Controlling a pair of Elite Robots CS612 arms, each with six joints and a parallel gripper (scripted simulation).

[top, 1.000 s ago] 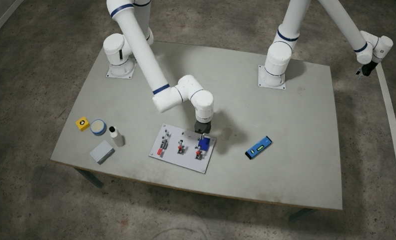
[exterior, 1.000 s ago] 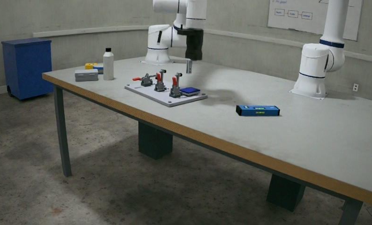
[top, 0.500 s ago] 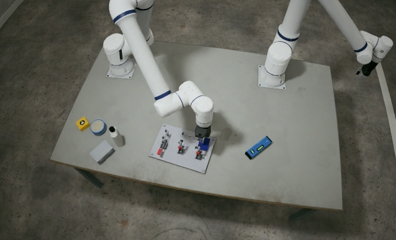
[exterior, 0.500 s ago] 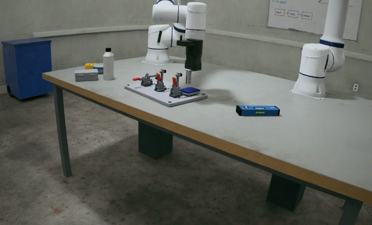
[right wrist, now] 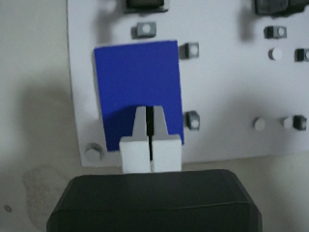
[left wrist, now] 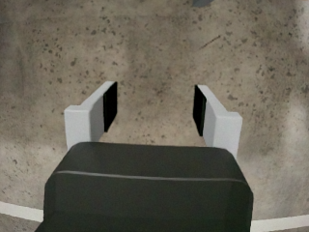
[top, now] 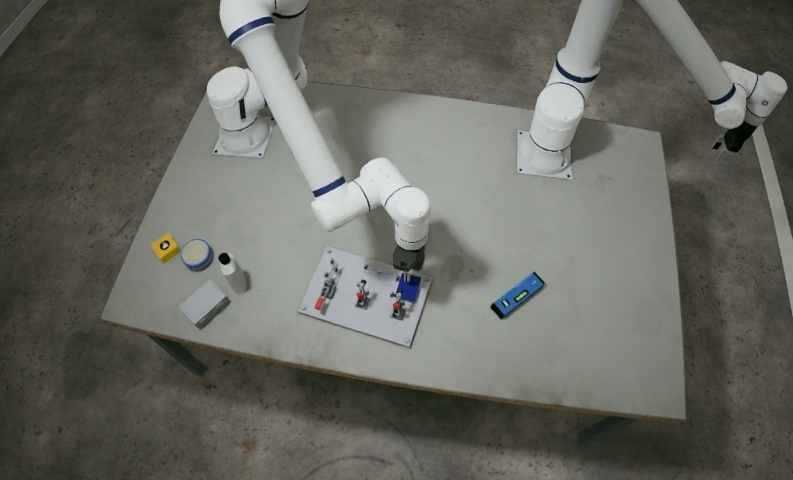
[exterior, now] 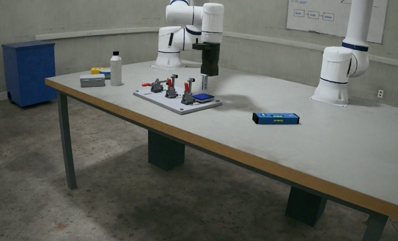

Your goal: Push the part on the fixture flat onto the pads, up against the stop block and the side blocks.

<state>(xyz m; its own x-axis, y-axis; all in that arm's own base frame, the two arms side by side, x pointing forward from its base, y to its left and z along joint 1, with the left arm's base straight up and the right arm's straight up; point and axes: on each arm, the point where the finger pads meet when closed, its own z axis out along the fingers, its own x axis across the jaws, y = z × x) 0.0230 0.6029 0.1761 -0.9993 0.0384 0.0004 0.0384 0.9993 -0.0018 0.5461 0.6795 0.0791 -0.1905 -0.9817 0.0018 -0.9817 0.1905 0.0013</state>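
The part, a blue-topped plate, lies on the grey fixture. In the right wrist view it is turned slightly, with a narrow gap to the stop block and to the upper side block. Its edge is closer to the lower side block. The pads are hidden; whether it lies fully flat I cannot tell. My right gripper is shut and empty, above the part's rear portion. My left gripper is open and empty, off the table.
A toggle clamp with a raised arm stands beside the part. Another upright clamp and a lowered one stand farther along the fixture. A blue level lies apart. A bottle and grey box stand beyond the clamps.
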